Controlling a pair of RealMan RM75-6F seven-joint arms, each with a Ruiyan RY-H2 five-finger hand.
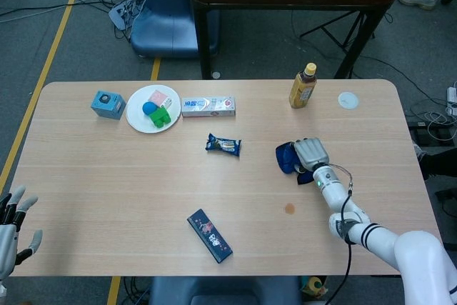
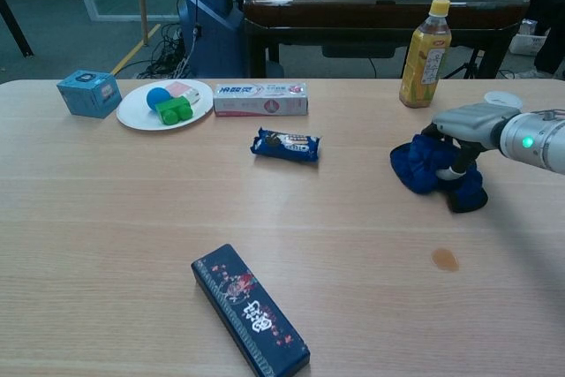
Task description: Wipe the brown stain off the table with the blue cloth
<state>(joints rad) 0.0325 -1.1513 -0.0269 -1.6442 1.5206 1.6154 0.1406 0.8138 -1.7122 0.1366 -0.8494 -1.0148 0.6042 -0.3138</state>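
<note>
The blue cloth (image 1: pixel 288 157) lies bunched on the table (image 1: pixel 107 176), right of centre, and your right hand (image 1: pixel 311 153) sits on top of it with the fingers curled down into the folds; in the chest view the thumb (image 2: pixel 458 168) presses against the cloth's near side. You seem to have a grip forming, though how firmly the cloth is caught cannot be told from either view. The brown stain (image 1: pixel 289 209) is a small spot at about 6 o'clock from the cloth, near but apart from it, toward your edge of the table.

To do this step well, gather plenty of fabric under the palm before moving, so the cloth does not slip out when dragged. Then draw it straight toward 6 o'clock, keeping it pressed flat to the wood, and cover the stain fully before rubbing back and forth. Likely risk: a loose tail of cloth trailing behind and missing the spot.

The bottle (image 1: pixel 303 86) stands at 12 o'clock from the cloth, well clear of your path. The snack packet (image 1: pixel 223 145) lies at 9 o'clock and the dark box (image 1: pixel 209 235) at about 7 o'clock, neither in the way. Your left hand (image 1: pixel 13 226) hangs at the table's near left corner, fingers spread, holding nothing
</note>
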